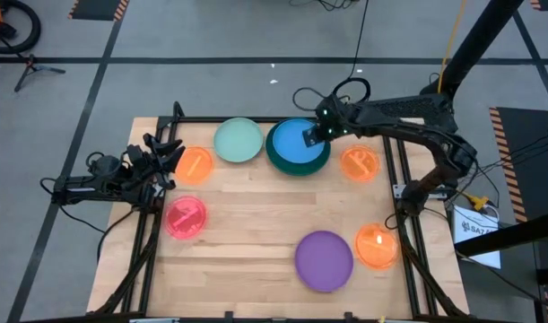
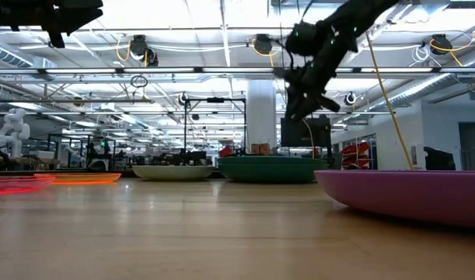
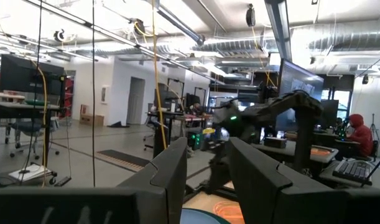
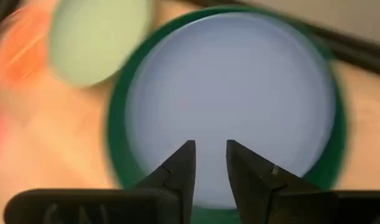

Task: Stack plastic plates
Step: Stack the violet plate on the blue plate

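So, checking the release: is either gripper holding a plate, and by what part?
Nothing held: right gripper open above the blue plate; left gripper open, empty.

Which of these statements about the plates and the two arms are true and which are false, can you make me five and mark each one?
1. The blue plate sits inside the dark green plate. True.
2. The right gripper holds the purple plate. False: it hovers above the blue plate with nothing between its open fingers, and the purple plate lies alone near the table's front edge.
3. The mint plate lies beside the green and blue stack. True.
4. The pink plate is stacked on an orange plate. False: it lies alone on the table's left side.
5. The left gripper is at the table's left edge, carrying nothing. True.
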Motion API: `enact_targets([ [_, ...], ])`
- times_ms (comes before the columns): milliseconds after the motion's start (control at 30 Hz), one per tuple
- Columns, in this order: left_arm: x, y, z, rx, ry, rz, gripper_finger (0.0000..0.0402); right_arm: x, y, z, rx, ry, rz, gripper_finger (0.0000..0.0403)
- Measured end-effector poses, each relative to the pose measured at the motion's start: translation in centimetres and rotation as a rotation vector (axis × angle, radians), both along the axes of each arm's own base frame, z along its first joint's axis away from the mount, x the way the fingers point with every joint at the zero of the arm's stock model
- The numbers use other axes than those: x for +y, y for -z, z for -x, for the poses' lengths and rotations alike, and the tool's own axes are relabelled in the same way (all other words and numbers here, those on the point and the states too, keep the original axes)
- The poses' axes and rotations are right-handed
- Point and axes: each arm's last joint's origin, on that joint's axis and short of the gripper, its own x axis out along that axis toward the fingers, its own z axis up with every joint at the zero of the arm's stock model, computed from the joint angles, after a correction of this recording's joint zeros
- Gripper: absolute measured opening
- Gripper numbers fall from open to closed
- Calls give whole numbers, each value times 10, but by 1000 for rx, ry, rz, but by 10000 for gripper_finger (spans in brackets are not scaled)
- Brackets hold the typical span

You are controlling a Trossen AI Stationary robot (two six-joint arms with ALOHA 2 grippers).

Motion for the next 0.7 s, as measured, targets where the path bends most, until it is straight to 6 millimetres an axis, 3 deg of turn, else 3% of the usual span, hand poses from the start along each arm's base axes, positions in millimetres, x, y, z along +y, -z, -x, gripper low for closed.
enact_targets([
  [167,0,0,0,-1,1,2,122,42,-12,-11,6,-187,40,86],
  [433,0,0,0,-8,5,11,122,114,-7,-23,137,-580,109,86],
  [700,0,-1,1,-17,-2,14,122,164,-13,-32,164,-736,227,86],
])
